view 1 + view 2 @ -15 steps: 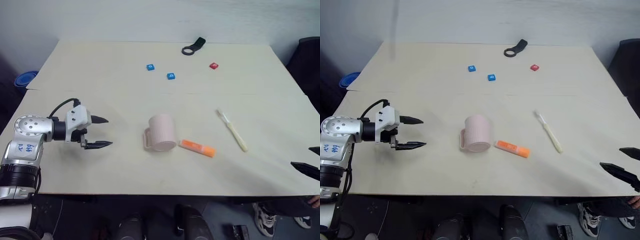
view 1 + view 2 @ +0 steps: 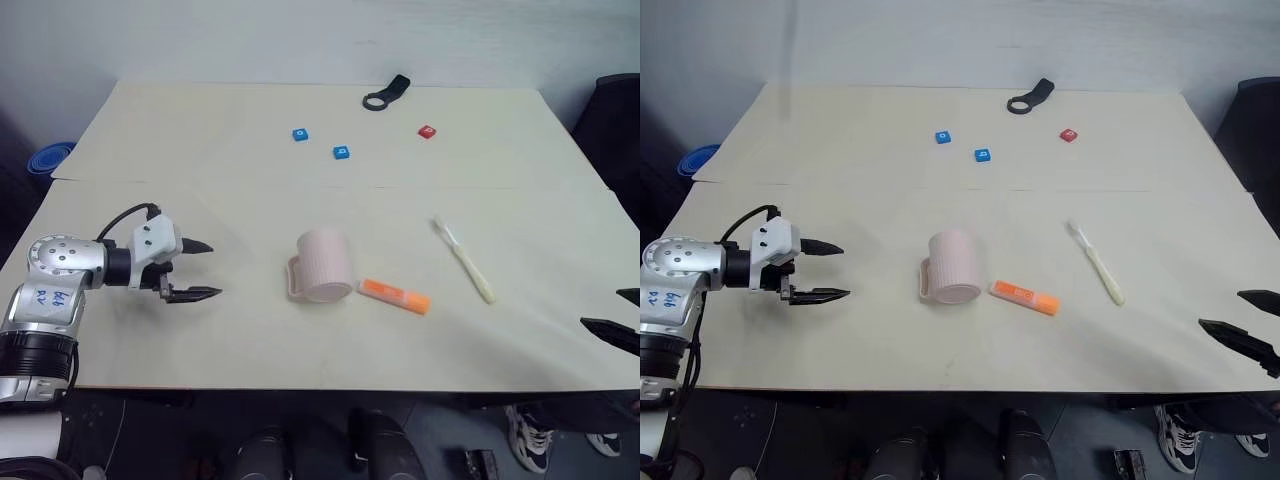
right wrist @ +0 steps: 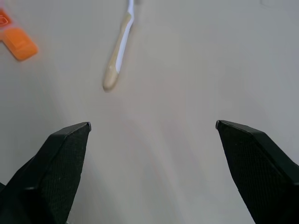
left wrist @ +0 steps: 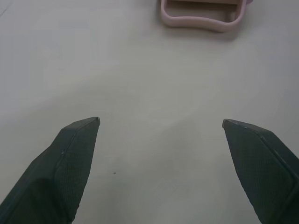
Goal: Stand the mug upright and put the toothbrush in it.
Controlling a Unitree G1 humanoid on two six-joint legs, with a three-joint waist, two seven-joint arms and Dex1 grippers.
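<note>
The pale pink ribbed mug (image 2: 325, 264) lies mid-table on its side with a flat pale end facing the near edge, no dark inside showing, and its handle (image 4: 202, 14) pointing toward my left gripper. The cream toothbrush (image 2: 463, 260) lies flat to the mug's right, bristle head at the far end. My left gripper (image 2: 214, 268) hovers open over the table, well left of the mug, with nothing between its fingers. At the table's near right corner my right gripper (image 2: 1222, 309) is open and empty; the toothbrush's handle end (image 3: 111, 77) lies ahead of it.
A short orange tube (image 2: 395, 296) lies between mug and toothbrush. Far back lie two blue blocks (image 2: 301, 134) (image 2: 342, 152), a red block (image 2: 427, 131) and a black ring-ended tool (image 2: 385, 95). A blue object (image 2: 50, 157) sits off the table's left edge.
My left gripper has drifted slightly lower and nearer, still open. The right gripper has shifted slightly toward the back; the mug and toothbrush have kept still.
</note>
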